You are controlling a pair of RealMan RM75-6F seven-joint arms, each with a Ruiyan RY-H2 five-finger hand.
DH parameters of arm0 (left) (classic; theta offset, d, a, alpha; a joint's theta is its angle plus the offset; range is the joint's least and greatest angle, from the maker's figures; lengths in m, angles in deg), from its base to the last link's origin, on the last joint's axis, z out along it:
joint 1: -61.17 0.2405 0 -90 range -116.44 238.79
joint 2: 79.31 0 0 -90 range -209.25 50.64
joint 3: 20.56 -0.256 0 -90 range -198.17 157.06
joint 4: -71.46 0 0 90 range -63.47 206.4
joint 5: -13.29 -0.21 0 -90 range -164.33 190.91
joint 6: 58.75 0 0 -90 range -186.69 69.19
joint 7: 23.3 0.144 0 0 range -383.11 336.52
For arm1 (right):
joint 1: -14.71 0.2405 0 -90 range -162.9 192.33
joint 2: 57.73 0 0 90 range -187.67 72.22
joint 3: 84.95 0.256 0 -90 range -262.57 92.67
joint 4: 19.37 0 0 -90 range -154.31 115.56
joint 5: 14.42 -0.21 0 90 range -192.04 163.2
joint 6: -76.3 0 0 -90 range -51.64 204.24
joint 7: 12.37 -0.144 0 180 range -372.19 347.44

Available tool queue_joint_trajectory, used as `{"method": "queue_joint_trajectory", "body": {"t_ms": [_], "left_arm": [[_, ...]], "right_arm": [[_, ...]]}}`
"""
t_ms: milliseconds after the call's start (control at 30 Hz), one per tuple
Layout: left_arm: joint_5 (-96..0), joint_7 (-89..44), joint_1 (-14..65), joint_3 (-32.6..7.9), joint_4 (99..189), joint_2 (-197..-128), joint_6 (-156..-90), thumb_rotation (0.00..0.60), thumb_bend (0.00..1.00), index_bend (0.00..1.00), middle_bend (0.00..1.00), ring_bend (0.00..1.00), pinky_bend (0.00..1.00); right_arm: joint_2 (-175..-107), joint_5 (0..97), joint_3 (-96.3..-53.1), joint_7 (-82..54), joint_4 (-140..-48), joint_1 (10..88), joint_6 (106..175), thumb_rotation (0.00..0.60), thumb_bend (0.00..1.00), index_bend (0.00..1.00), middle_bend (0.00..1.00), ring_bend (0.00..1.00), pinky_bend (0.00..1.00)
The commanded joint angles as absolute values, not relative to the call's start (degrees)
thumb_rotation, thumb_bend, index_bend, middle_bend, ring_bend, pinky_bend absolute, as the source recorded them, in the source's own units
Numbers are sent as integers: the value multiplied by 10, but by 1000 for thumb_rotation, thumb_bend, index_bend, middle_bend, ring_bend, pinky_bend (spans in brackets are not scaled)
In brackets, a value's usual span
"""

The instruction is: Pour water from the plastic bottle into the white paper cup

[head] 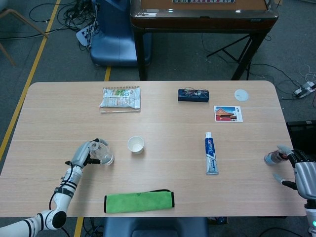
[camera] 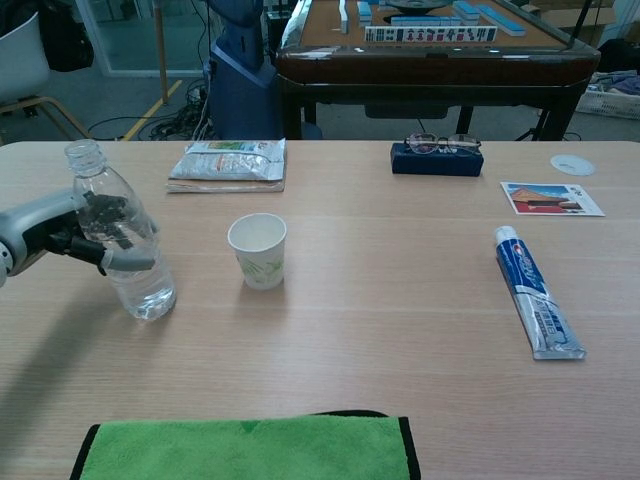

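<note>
the left hand (camera: 70, 230) was wrapped around the plastic bottle (camera: 120, 240), fingers curled across its middle, thumb beneath; the bottle stood uncapped and nearly upright on the table (camera: 400, 300), leaning slightly, its base on the wood; the white paper cup (camera: 257, 251) stood upright just beside it, apart from it, mouth open; in the head view the same hand (head: 84, 153) and bottle (head: 102, 154) sat left of the cup (head: 136, 144); the right hand (head: 298, 170) lay at the far right edge of the table, fingers spread apart, a small bottle near its fingertips, though whether they touched it could not be told; a toothpaste tube (camera: 537, 295) lay flat to the right; a green cloth (camera: 250, 448) lay along the near edge; a snack packet (camera: 228, 163) rested behind the cup.
</note>
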State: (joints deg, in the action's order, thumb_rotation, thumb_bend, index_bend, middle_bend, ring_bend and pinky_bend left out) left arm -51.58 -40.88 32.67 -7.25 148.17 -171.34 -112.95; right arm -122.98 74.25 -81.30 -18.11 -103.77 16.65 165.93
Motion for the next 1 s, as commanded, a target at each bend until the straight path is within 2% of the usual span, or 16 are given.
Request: {"method": "queue_joint_trajectory", "body": {"t_ms": [33,300,667,1000], "left_arm": [[-518,-406,327,-72,1479,-1717,-1135,600,1,432,397,434,580],[-536,-404,327,-72,1476,-1723,-1155,600,1,501,451,476,620],[-577,-398,327,-80,1476,-1723,-1186,600,1,541,492,505,646],[-632,-302,302,-86,1450,-1729,-1229,600,1,550,504,510,650]], "right_arm": [[-1230,742,-813,-182,-1037,166,1659,600,48,244,335,280,480],[-1229,742,-813,-182,-1037,167,1659,600,48,244,335,280,480],[-1228,743,-813,-185,-1038,165,1661,600,48,244,335,280,480],[-1226,745,-813,-187,-1038,164,1664,600,48,244,335,280,480]]}}
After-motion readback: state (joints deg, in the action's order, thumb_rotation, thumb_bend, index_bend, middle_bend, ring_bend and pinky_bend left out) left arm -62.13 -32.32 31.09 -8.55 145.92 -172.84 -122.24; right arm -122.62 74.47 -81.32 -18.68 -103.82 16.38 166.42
